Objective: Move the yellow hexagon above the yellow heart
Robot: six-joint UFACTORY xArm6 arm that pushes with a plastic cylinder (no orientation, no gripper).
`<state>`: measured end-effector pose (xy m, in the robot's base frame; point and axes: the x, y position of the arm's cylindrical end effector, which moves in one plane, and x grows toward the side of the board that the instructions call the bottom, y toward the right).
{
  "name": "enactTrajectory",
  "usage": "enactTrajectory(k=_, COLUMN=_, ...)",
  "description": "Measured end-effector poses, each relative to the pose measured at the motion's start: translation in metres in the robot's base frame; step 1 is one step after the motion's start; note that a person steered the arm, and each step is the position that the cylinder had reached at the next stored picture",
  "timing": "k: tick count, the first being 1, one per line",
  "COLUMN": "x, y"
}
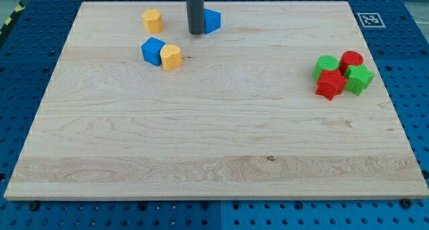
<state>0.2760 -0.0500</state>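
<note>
With no gripper to speak of, my tip should round the yellow hexagon and nudge it gently to sit just above the yellow heart, clear of the blue cube.

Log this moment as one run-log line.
tip beside blue block | yellow hexagon at view's left of tip | yellow heart touching blue cube

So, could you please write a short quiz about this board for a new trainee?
1. True or false: my tip touches the yellow hexagon.
2. Which block sits against the yellow heart? A) red cylinder B) blue cube C) green block
3. On which side of the view does the red and green cluster lie?

Key: 1 false, the tip stands at the hexagon's right, apart, beside a blue block; 2 B; 3 the view's right.
</note>
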Motion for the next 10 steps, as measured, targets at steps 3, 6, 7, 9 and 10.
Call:
enactTrajectory(k=3, x=-0.066, y=-0.1)
enactTrajectory(k=6, x=0.022, y=-0.07)
enactTrajectory(k=7, x=0.036, y=-0.062)
enactTrajectory(k=9, x=0.016, y=-0.054)
enactTrajectory(k=10, x=0.016, y=-0.015)
